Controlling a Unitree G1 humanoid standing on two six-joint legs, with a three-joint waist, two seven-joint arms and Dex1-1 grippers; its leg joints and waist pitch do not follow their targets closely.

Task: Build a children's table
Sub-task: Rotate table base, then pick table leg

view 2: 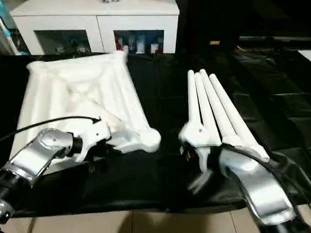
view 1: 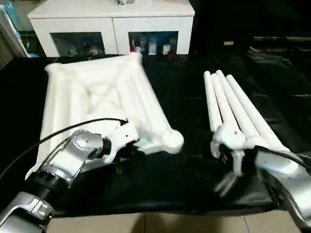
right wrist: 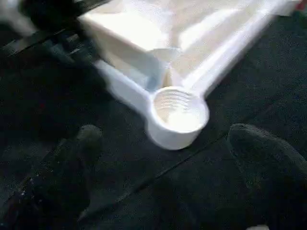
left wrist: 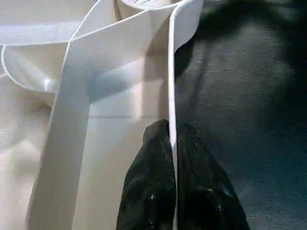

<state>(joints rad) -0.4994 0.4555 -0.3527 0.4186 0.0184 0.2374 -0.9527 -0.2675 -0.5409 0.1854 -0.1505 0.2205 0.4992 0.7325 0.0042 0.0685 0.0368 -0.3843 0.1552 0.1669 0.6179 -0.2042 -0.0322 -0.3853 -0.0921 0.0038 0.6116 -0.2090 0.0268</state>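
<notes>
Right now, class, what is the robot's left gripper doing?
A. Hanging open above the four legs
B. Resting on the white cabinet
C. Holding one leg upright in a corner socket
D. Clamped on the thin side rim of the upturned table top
D: in the left wrist view the left gripper has its jaws shut on the thin rim of the table top, which lies ribbed side up on the black table.
</notes>
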